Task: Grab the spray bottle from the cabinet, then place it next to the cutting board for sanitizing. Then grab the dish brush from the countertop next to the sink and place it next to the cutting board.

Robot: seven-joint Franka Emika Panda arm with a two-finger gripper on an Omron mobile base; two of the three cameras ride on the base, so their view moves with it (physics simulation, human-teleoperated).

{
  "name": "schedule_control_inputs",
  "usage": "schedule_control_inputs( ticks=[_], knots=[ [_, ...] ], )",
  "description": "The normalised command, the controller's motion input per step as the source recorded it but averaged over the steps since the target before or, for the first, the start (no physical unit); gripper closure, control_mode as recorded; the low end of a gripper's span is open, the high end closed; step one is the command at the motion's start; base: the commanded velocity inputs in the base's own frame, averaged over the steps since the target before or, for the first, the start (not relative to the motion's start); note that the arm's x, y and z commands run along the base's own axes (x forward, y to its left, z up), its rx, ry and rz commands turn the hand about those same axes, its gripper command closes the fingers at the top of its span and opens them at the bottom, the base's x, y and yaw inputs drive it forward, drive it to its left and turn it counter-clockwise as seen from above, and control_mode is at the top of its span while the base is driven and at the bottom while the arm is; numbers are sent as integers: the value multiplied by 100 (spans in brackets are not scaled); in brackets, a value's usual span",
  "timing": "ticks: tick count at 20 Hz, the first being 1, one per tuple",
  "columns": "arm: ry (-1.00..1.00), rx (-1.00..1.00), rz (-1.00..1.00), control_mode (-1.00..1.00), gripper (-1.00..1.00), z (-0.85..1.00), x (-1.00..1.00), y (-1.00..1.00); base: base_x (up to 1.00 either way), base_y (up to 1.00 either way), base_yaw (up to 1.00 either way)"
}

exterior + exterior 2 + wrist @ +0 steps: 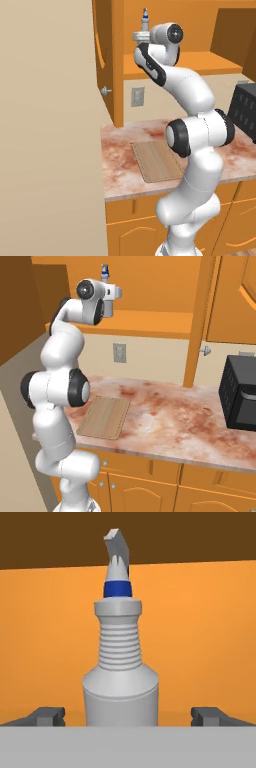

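Observation:
The grey spray bottle (120, 682) stands upright on the shelf of the orange cabinet (170, 62), its white-and-blue nozzle (145, 17) showing above my raised hand. My gripper (128, 716) is open, with one fingertip (47, 716) on each side of the bottle's body and a gap left on both sides. The cutting board (156, 161) lies flat on the marbled countertop (120, 155), below the cabinet and beside my arm. From the right the bottle's nozzle (105, 272) and the board (102, 417) show too. The dish brush and the sink are out of view.
The cabinet door (102, 50) stands open to the left, its silver knob (105, 91) facing out. A black boxy appliance (240, 393) sits on the counter to the right. A wall outlet (119, 352) is under the shelf. A beige wall (45, 125) closes the left side.

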Motion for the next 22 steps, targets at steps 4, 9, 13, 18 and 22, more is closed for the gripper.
schedule_control_inputs(
  ticks=[4,9,13,18,22],
  knots=[
    [5,0,0,-100,-100,-3,28,9,0,0,0],
    [1,0,0,-100,-100,-5,29,10,0,0,0],
    [0,0,0,-100,-100,-8,26,4,0,0,0],
    [0,0,0,-100,100,-16,10,0,0,0,0],
    [0,0,0,-100,100,-18,7,0,0,0,0]
  ],
)
